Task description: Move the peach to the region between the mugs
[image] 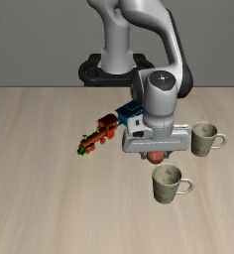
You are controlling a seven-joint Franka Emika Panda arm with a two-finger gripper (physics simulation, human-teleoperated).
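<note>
The peach (157, 156), orange-red, shows just under the white hand of my gripper (156, 154), whose fingers are shut on it from both sides. Most of the fruit is hidden by the hand. Two beige mugs stand close by: one mug (205, 140) is to the exterior view's right of the peach with its handle pointing right, and the other mug (169, 185) is just below it in the exterior view. The peach sits a little left of the gap between them.
A colourful toy train (97, 136) lies on the wooden table (40, 198) to the left of the gripper, with a blue block (129, 112) behind it beside the arm. The robot's base (114, 69) stands at the far edge.
</note>
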